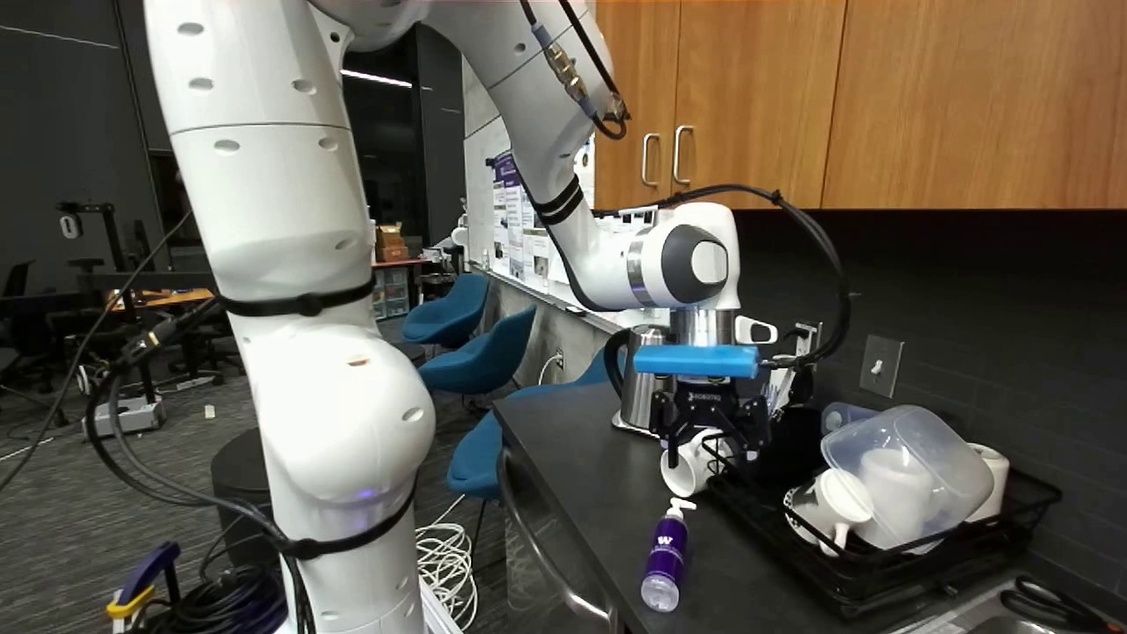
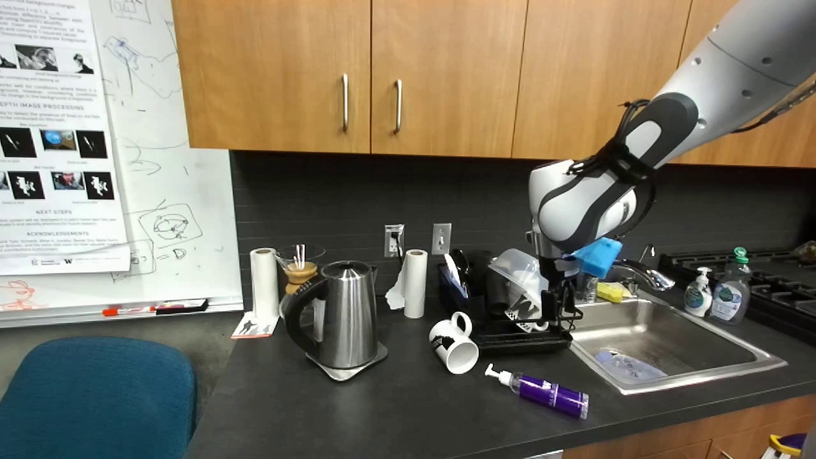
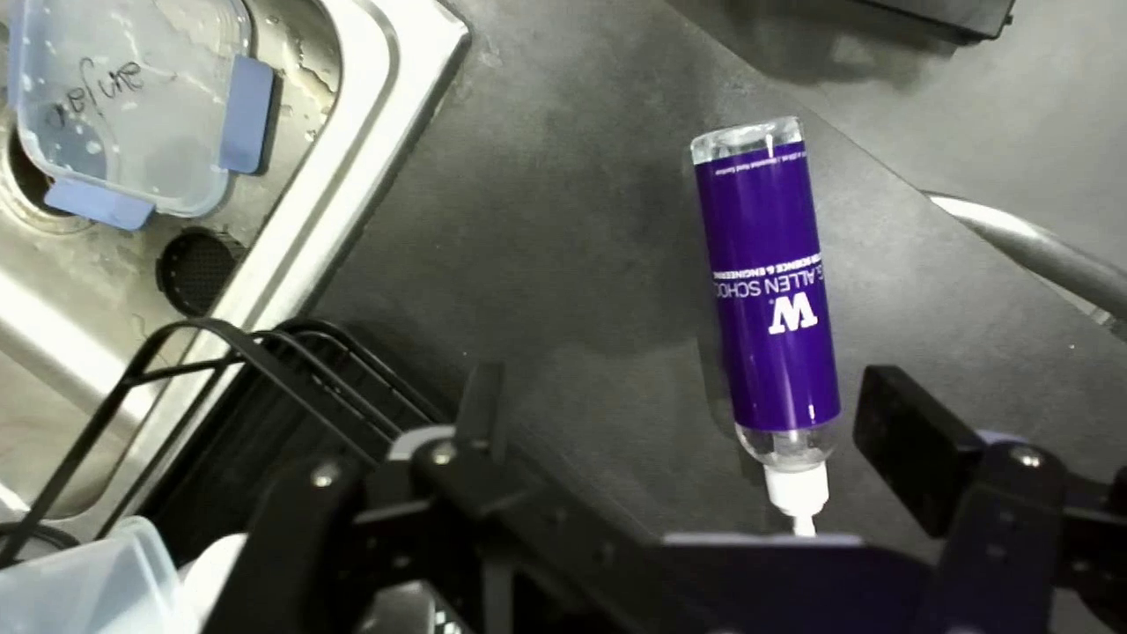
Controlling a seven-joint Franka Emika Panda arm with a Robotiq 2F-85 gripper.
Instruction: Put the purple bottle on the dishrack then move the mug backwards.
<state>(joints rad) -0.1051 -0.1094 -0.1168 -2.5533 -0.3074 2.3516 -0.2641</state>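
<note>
Loaded black dishrack (image 2: 523,342), sink (image 2: 676,333) and tipped white mug (image 2: 448,341) near the purple pump bottle (image 2: 549,393).
It lies sideways on the surface (image 2: 382,414); the gripper (image 3: 687,414) is spread wide, empty.

1. In an exterior view, the arm (image 1: 273,207) at left is glossy white, its rounded shells dotted with grey oval recesses.
2. Black straps (image 1: 308,304) ring it at left centre and lower left.
3. Brass-coloured connectors (image 1: 568,77) sit on a cable (image 1: 540,33) at top centre; black cables (image 1: 826,248) loop out right of centre.
4. The wrist joint (image 1: 678,264) has a dark grey cap with a pale inset.
5. A bright blue block (image 1: 696,361) shows at the wrist in both exterior views.
6. The gripper (image 1: 711,451) is black with white lettering; in the wrist view, silvery screw heads (image 3: 1026,455) dot its linkages (image 3: 493,502), lower left and lower right.
</note>
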